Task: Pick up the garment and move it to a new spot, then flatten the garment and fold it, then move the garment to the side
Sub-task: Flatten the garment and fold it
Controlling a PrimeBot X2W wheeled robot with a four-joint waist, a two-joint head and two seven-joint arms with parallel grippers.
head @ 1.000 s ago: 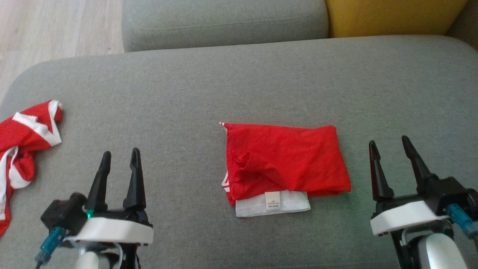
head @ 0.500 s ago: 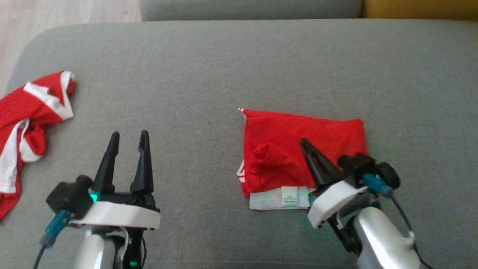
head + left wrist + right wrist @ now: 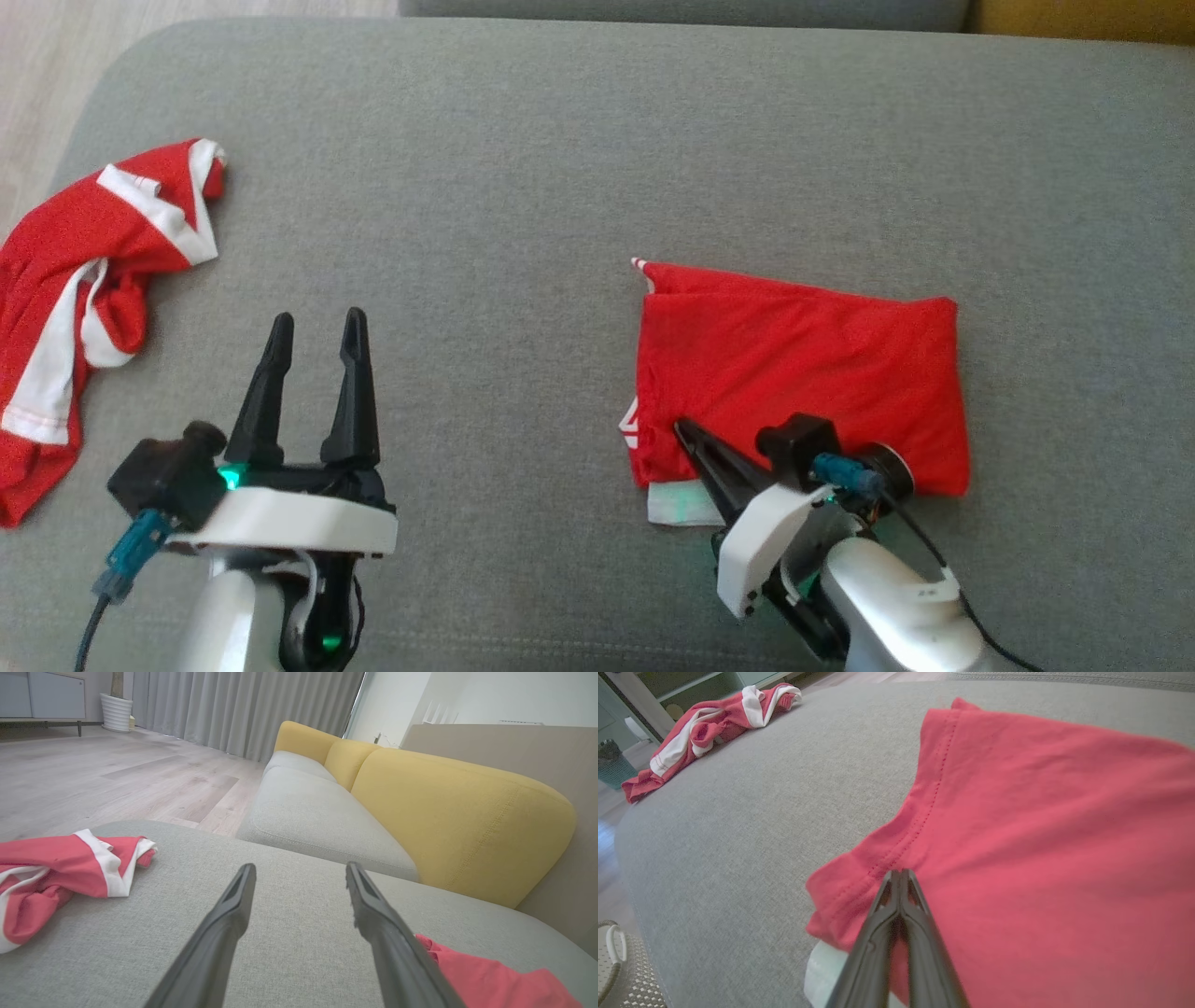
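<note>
We've got our right gripper (image 3: pixel 681 429) pressed together at the stitched hem of the folded red garment (image 3: pixel 803 364) on the grey woven cushion (image 3: pixel 560 168), left gripper (image 3: pixel 316 322) spread apart

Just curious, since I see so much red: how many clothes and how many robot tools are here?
Clothes: 2, the folded red garment and the crumpled red-and-white garment.
Tools: 2, the left tool and the right tool.
Total: 4.
</note>
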